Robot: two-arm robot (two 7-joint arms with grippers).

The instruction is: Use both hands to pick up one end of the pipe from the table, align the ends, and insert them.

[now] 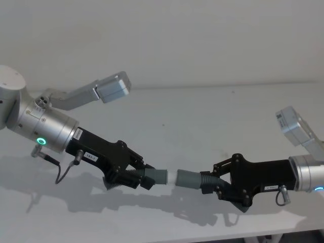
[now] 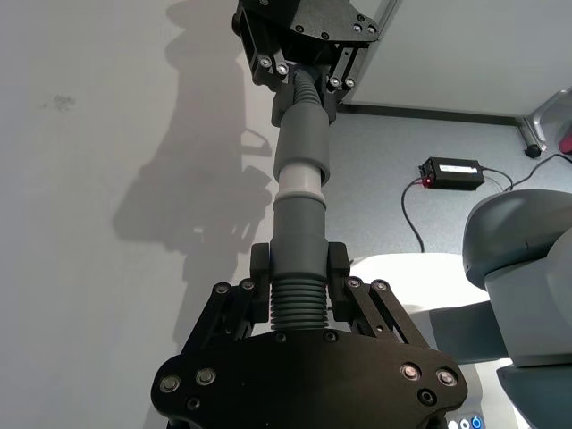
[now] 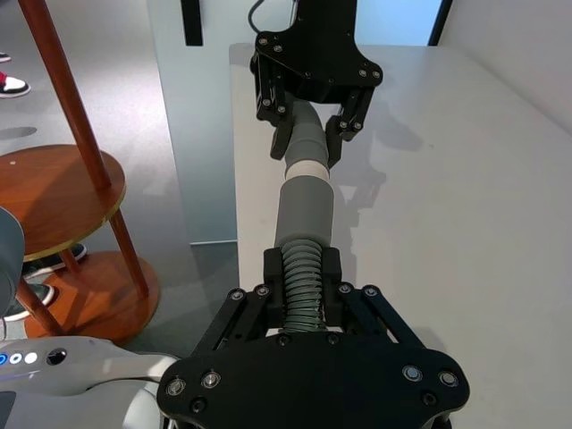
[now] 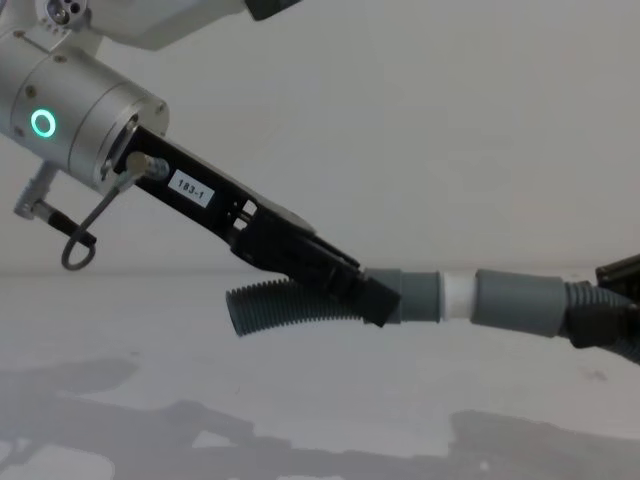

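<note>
There, above the table [image 1: 212,116], I had both hose pieces held up off the surface, their cuffs meeting end to end between the two arms. My left gripper [image 1: 143,174] was clamped on the left hose piece [image 4: 285,305] just behind its grey cuff [image 1: 158,177], the ribbed tail curving out below the black fingers [image 4: 330,268] in the chest view. My right gripper [image 1: 212,183] was closed on the ribbed part of the right hose piece [image 3: 302,286], whose wider cuff [image 1: 191,179] pointed back toward the left one. Between the two cuffs a white tip [image 1: 172,177] was showing as a narrow band, touching both; from the left wrist view it [image 2: 299,184] lay in one straight line with the cuffs on either side. I could not tell how deep the tip sat inside the wider mouth. Both grippers cast shadows on the white surface beneath.
</note>
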